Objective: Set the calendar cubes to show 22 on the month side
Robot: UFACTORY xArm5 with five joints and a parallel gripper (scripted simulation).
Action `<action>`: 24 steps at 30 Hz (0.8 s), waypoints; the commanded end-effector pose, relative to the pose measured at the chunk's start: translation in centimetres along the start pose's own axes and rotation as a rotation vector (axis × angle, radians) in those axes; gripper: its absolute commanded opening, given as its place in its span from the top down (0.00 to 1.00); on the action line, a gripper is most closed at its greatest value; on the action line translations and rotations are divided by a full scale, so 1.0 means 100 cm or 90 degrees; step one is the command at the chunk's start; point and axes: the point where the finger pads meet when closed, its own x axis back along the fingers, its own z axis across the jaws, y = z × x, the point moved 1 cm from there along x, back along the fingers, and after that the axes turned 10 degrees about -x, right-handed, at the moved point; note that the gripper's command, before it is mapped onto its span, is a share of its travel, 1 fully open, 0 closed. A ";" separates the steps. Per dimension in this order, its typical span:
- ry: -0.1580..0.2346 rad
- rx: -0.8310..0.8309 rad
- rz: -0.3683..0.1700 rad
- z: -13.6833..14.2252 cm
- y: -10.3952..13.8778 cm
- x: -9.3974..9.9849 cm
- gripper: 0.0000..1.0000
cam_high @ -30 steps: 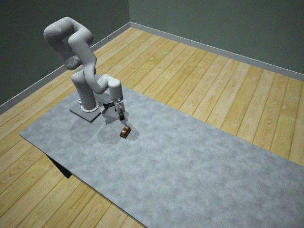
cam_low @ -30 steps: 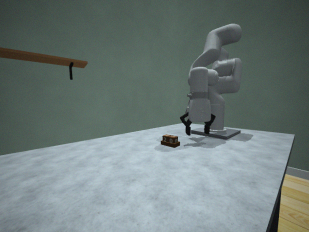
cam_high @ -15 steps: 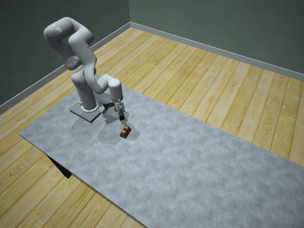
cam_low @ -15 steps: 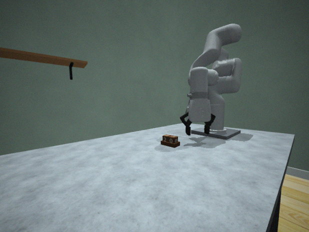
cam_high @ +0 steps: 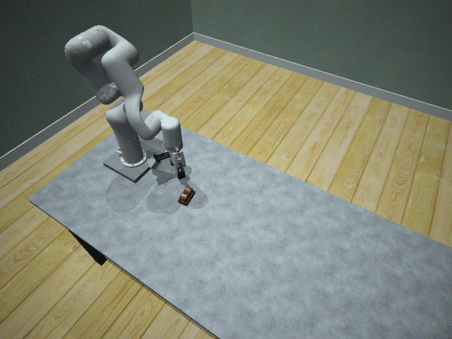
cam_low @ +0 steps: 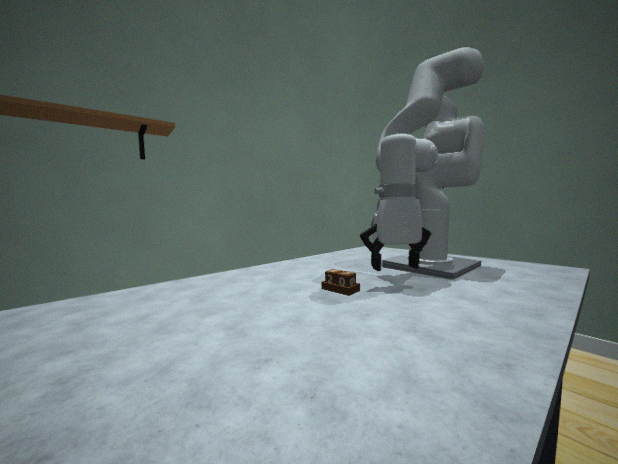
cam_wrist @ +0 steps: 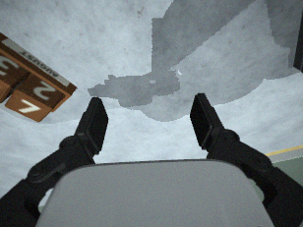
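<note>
The brown calendar tray (cam_high: 190, 198) sits flat on the grey table with two cubes side by side in it. In the exterior view the tray (cam_low: 340, 282) shows small digits facing the camera that look like 2 and 0. In the wrist view the tray (cam_wrist: 30, 83) is at the upper left, with an AUGUST strip along one edge. One cube (cam_wrist: 41, 92) shows a 2 and a 7. The other cube (cam_wrist: 7, 68) shows a 3 and is cut off by the frame. My gripper (cam_high: 176, 169) (cam_low: 395, 260) (cam_wrist: 149, 106) is open and empty. It hangs above the table, between the tray and the arm's base.
The arm's base plate (cam_high: 128, 166) stands on the table just behind the gripper. A wooden shelf (cam_low: 85, 117) with a black bracket hangs on the wall at the far left. The table's edge (cam_low: 565, 370) runs along the right.
</note>
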 end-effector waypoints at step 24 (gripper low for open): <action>-0.001 0.000 -0.001 -0.001 0.001 0.014 0.00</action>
